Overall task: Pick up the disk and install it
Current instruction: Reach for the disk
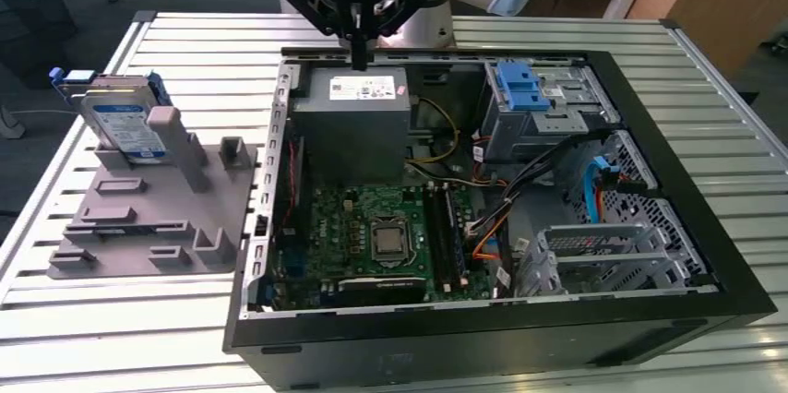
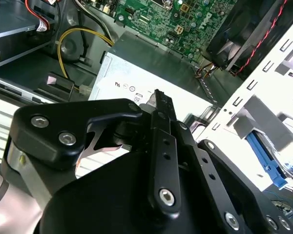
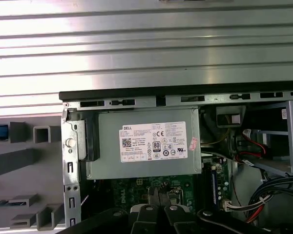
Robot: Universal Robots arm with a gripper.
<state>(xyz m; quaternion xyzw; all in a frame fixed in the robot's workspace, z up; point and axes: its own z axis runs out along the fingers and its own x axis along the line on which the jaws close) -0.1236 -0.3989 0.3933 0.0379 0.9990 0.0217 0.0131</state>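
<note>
Disk [image 1: 124, 124] stands upright on its edge in a grey moulded holder [image 1: 148, 218] on the slatted metal table [image 1: 124, 319], at the exterior view's left, with its blue rails showing at its top and its blue-and-white label facing the camera. We see nothing touching it but the holder. Beside the holder, toward the exterior view's right, lies an open black computer case [image 1: 689, 305], its green motherboard [image 1: 369, 236] exposed. We find the end effector [image 1: 358, 59] well apart from the disk, hanging point-down over the far edge of the case, just above the grey box with a white sticker [image 1: 357, 116]. Its fingers are pressed together and hold nothing; in the first wrist view the end effector [image 3: 158, 197] shows its tips side by side before that same grey box [image 3: 146, 141], and in the second wrist view the end effector [image 2: 157, 95] narrows to one slim point. A metal cage with a blue latch [image 1: 532, 98] sits in the case, further to the exterior view's right
</note>
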